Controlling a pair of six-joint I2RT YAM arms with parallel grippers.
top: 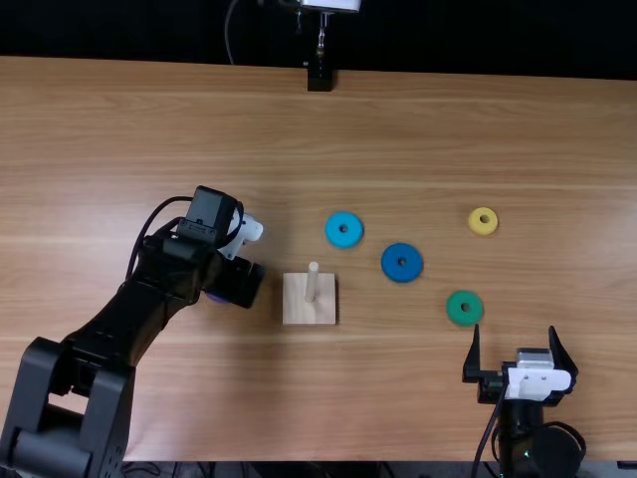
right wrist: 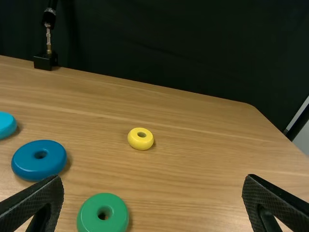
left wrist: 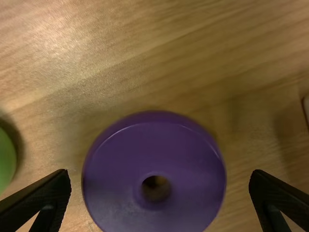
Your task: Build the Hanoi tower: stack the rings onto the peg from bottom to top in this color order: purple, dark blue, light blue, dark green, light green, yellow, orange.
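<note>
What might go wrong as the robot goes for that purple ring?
The left end effector is open around the purple ring, which sits nearer one finger, so closing might shove it sideways. That same finger is near the light green piece and might bump it. Later, the ring's small hole might miss the slim peg.

Left arm (top: 124, 324): one, slanting forward and inward, elbow bent. Left gripper (top: 239, 283): aimed down at the desk, fingers (left wrist: 41, 195) wide apart. Right arm (top: 537, 450): one, drawn in near the bottom edge. Right gripper (top: 515, 332): pointing forward, fingers spread.
</note>
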